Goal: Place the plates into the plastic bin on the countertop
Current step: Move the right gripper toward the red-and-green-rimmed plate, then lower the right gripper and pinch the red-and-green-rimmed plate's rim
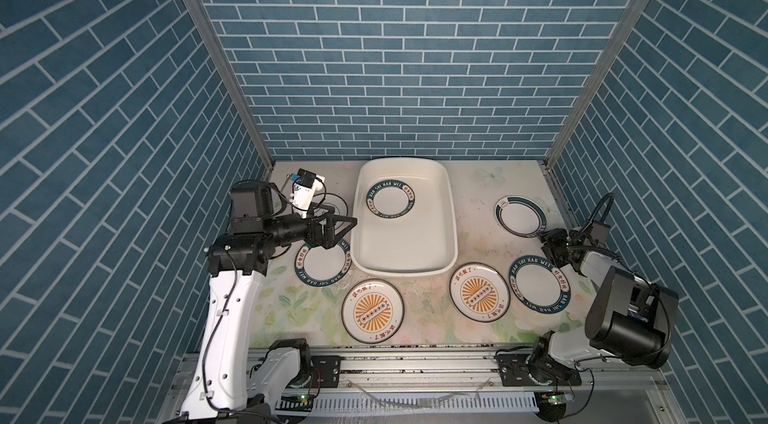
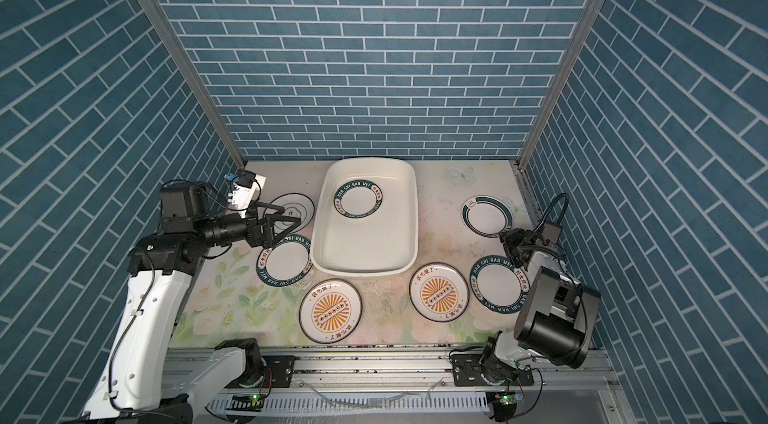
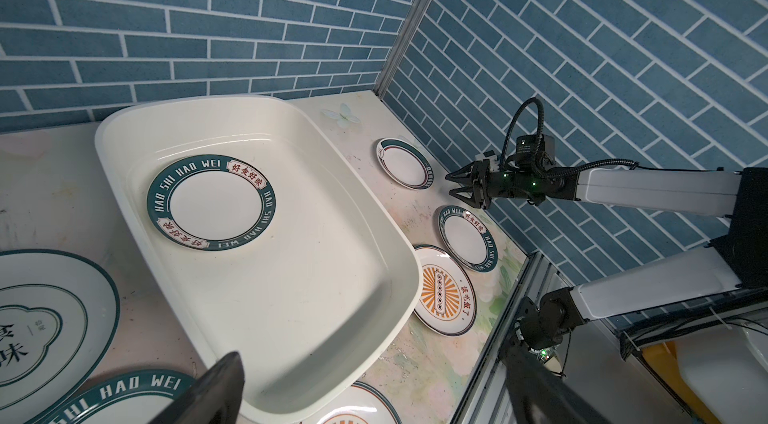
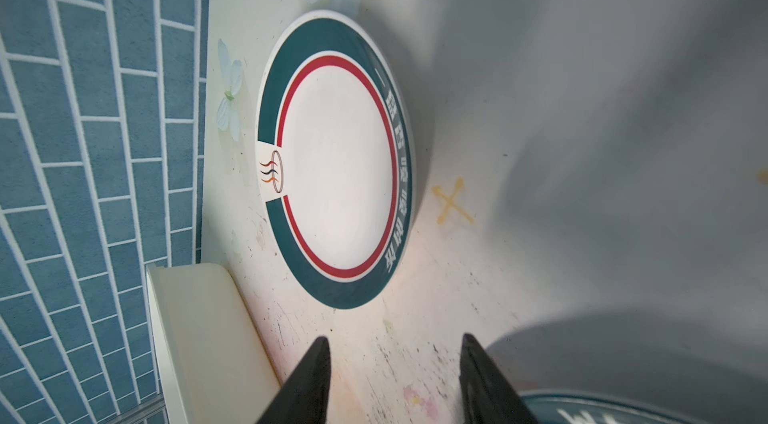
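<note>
Blue brick-patterned walls [image 1: 395,47] enclose the flowered table [image 1: 473,201], with the plastic bin [image 1: 401,245] at its back centre. One lettered plate [image 1: 391,202] lies flat in the bin's far half, leaving the near half free, we judge, for more. Six other plates [image 1: 372,311] lie on the table around it. The left jaws stand wide apart, empty, high above the table. The right jaws, apart and empty, face the green-banded plate [image 4: 338,168], likely lining up its edge.

Blue brick-patterned walls [image 1: 399,47] all around
</note>
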Robot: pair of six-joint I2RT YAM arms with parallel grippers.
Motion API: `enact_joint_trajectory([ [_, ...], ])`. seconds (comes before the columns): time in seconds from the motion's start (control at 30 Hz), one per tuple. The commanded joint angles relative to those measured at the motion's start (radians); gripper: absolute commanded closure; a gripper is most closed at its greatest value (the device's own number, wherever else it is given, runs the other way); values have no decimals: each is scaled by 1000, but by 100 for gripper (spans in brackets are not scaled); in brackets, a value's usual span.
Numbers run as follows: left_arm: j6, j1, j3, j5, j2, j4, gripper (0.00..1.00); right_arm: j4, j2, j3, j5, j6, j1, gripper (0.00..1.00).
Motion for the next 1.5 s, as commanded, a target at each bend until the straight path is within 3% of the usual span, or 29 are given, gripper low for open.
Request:
enact_joint_trajectory([
  [0.0,2,3,-4,19,5,8,0,6,41,46,-45,-31,-15,50],
  [0.43,2,3,-5,17,5,7,0,23,148,92,-65,-69,-29,52],
  [1.47,4,3,-4,60,19,2,0,136,320,137,-109,-31,-30,57],
])
